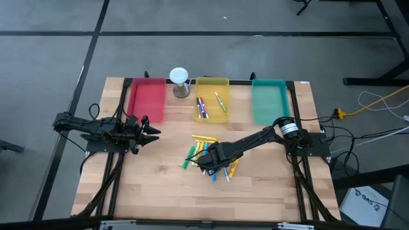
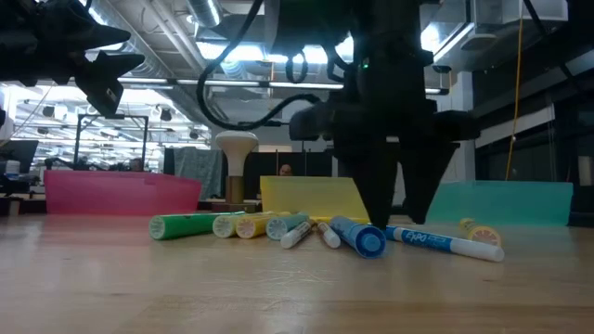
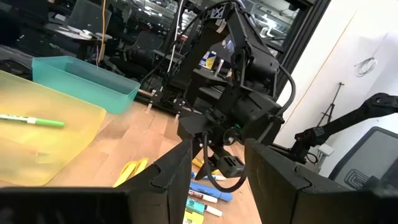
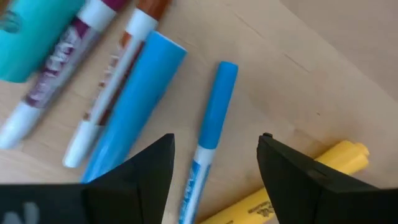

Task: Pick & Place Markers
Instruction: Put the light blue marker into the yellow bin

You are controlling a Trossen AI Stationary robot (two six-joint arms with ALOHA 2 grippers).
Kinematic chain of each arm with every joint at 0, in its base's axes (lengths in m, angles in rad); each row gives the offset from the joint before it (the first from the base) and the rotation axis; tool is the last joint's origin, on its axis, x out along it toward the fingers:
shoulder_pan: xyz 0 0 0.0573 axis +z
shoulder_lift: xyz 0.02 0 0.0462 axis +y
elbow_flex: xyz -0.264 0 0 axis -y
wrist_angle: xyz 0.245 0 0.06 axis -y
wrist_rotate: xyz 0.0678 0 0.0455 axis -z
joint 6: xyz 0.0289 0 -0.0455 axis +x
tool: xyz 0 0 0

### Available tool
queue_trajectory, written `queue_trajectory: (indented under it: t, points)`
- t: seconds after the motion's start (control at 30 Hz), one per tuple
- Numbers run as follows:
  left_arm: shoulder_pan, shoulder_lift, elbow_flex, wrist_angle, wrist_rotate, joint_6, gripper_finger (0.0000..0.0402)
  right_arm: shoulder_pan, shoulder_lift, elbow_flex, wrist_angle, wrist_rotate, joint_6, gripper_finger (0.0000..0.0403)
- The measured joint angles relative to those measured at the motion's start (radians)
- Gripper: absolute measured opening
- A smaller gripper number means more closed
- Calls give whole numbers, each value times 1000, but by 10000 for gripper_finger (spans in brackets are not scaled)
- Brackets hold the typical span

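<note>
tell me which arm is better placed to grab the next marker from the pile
Right: the right gripper hangs open directly over a thin blue marker, while the left gripper waits off by the red tray.

Bench (image 1: pixel 160 191): pale wood planks, visible grain, smooth satin finish. Markers (image 4: pixel 211 124): smooth plastic barrels, slight sheen, printed labels on the white ones. Trays, red (image 1: pixel 147 99), yellow (image 1: pixel 211 86) and teal (image 1: pixel 269 101): translucent plastic, glossy. Right gripper (image 4: pixel 214 171): fingers matt black plastic. Left gripper (image 3: pixel 217 180): the same matt black. Floor (image 1: pixel 51 57): dull grey, matt.
</note>
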State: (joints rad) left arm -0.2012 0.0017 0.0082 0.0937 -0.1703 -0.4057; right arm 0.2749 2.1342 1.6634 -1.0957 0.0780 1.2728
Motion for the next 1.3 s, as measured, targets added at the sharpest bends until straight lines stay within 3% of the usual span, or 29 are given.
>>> queue_trajectory:
  t: [1.3]
  points:
    - [0, 0, 0, 0, 0, 0, 143, -11, -6, -79, 96, -64, 6, 225]
